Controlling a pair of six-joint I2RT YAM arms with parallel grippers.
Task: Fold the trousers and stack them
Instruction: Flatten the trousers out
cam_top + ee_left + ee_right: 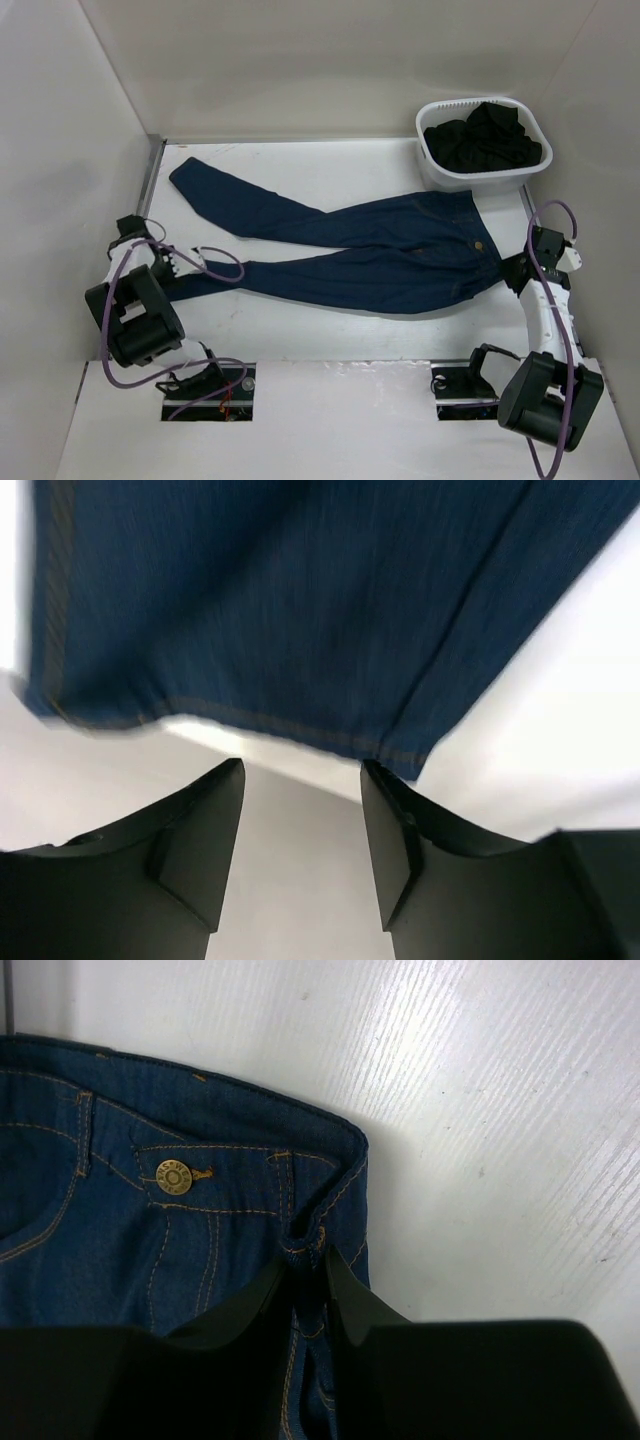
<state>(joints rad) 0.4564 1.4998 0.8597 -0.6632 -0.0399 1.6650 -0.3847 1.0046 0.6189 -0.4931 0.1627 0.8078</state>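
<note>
The trousers (380,255) are dark navy jeans lying flat across the table, waist to the right and legs spread to the left. My left gripper (200,263) is open and empty over the hem of the near leg. In the left wrist view the hem (280,610) lies just beyond the open gripper (300,772). My right gripper (505,272) is shut on the waistband at its near corner. In the right wrist view the gripper (305,1260) pinches a fold of the trousers (150,1250) next to the metal button (172,1177).
A white basket (470,182) holding dark clothes (485,140) stands at the back right, just beyond the waist. White walls enclose the table on the left, back and right. The far leg's hem (185,175) lies near the back left corner.
</note>
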